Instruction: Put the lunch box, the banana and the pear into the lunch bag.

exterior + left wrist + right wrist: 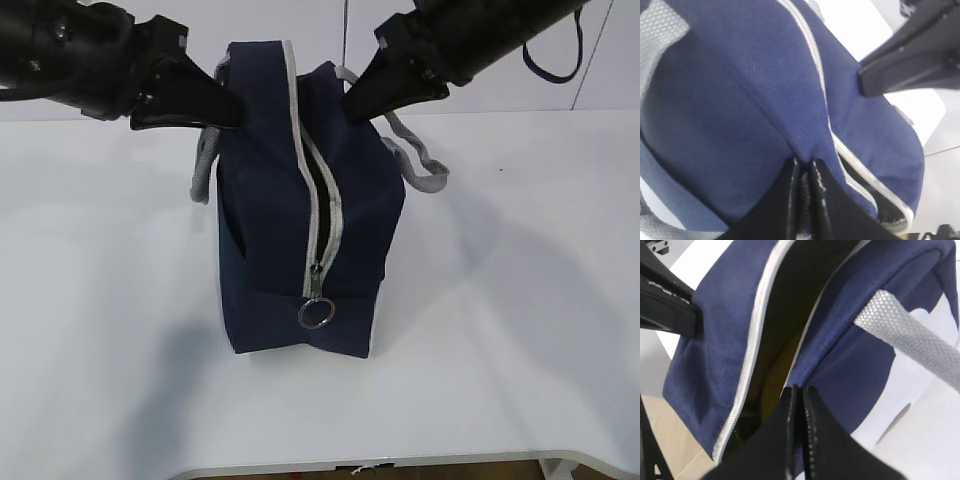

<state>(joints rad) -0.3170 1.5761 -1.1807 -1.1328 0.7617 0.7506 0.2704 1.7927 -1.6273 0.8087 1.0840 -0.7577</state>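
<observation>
Left pincer [228, 108] was clamped shut on a pinch of navy fabric at the lunch bag's [270, 230] left top edge; best to keep that pinch firm and level so the mouth stayed spread. Bag hung above the worktop [520, 300], zipper [322, 215] partly open, ring pull [316, 314] at the near end. Something yellow [774, 381] showed inside, banana or pear unclear; lunch box not visible. Right pincer [352, 108] was closed on the right edge, grey handle [420, 165] dangling beside it, could snag.

lunch bag [270, 200]: matt woven cloth | ring pull [316, 314]: shiny metal
</observation>
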